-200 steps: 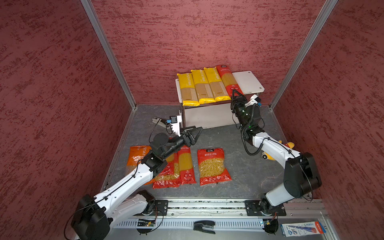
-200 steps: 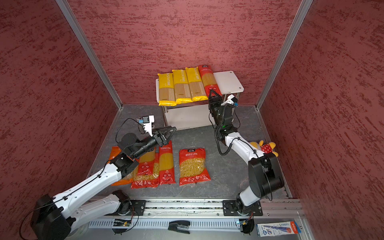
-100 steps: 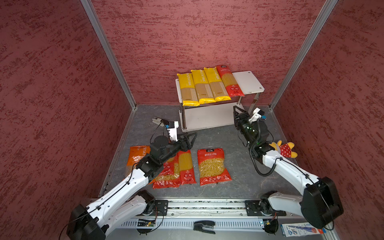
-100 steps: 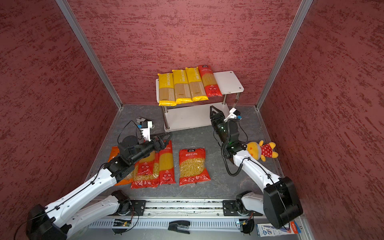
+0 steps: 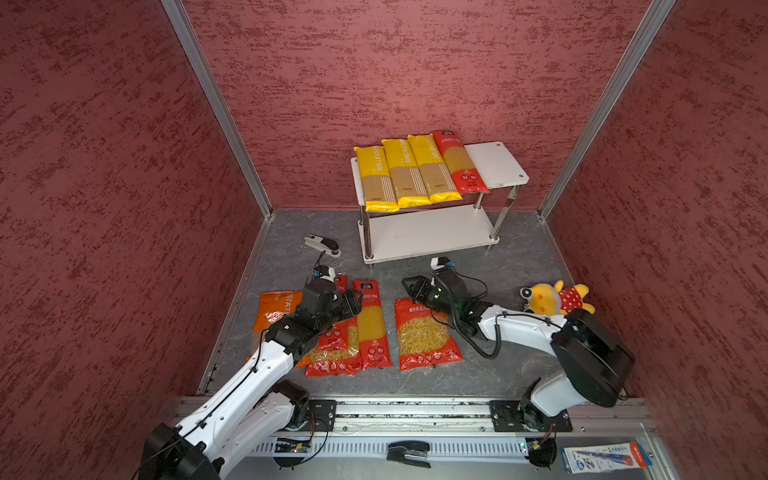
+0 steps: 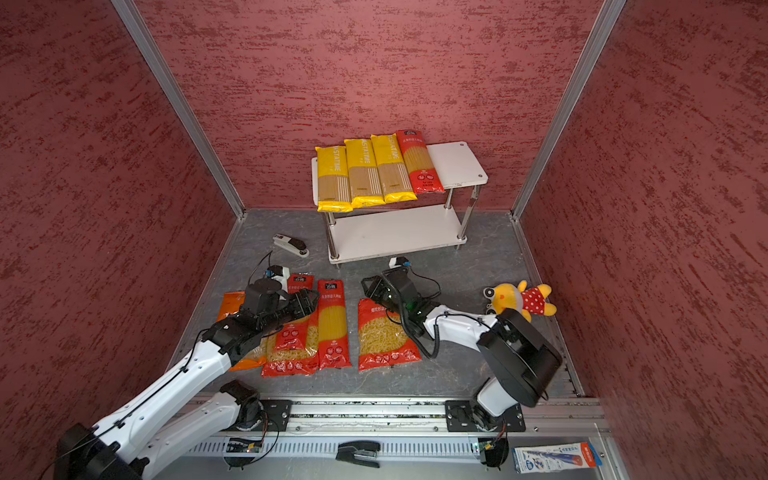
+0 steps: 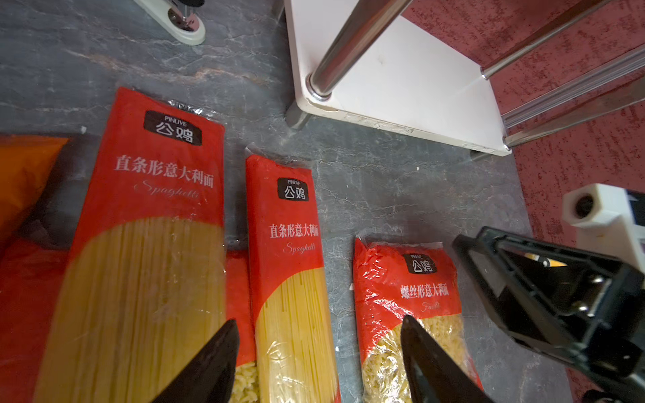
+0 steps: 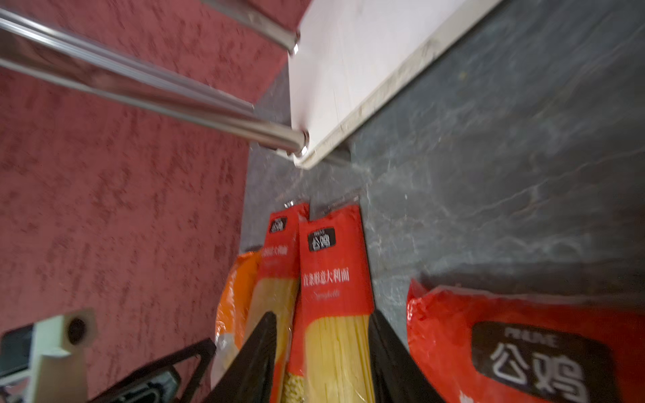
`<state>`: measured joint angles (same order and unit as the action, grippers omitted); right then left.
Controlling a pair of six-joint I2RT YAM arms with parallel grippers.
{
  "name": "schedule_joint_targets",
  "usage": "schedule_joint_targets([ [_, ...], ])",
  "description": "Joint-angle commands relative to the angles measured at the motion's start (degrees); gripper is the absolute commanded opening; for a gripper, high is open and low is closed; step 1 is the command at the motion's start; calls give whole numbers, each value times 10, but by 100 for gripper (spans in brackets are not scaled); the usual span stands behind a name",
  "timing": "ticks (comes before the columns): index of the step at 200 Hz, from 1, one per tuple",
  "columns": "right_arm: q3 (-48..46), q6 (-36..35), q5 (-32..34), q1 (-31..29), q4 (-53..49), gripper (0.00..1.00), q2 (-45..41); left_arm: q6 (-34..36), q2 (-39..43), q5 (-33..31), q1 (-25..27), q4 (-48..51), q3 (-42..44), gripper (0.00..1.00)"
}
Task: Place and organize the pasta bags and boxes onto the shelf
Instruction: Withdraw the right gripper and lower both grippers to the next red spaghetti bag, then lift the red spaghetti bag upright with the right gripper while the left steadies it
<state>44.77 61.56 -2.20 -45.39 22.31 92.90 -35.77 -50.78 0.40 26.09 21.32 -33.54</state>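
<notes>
Left gripper (image 5: 354,300), jaws apart, hovers over the red spaghetti pack (image 5: 371,328) near the tabletop's (image 5: 498,365) front-left — it should straddle the pack squarely, mid-length. Right gripper (image 5: 410,286), jaws apart too, hangs at the far end of the wide red bag (image 5: 424,338). The shelf (image 5: 494,162) at the back edge has its lower board bare.
</notes>
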Motion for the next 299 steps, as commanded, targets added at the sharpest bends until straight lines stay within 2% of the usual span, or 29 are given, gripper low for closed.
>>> schedule_joint_targets([
  [1, 49, -28, -39, -26, -8, 44, 45, -10, -27, 24, 0, -17, -9, 72],
  [53, 109, -39, -42, -37, -38, 42, 142, -49, -72, 38, 9, -83, 19, 71],
  [109, 149, -57, -50, -38, -80, 44, 193, -57, -73, 35, 11, -100, 35, 71],
  [159, 164, -56, -75, -39, -71, 42, 227, -55, -71, 35, 11, -103, 32, 71],
  [184, 158, -55, -92, -39, -43, 35, 234, -54, -70, 35, 9, -104, 34, 71],
  [223, 132, -80, -89, -39, 16, 10, 211, -50, -61, 33, 9, -97, 34, 71],
  [260, 88, -94, -72, -39, 105, 0, 165, -43, -49, 33, 5, -89, 29, 71],
  [299, 30, -114, -55, -39, 217, 0, 107, -16, -18, 44, 1, -92, 19, 72],
])
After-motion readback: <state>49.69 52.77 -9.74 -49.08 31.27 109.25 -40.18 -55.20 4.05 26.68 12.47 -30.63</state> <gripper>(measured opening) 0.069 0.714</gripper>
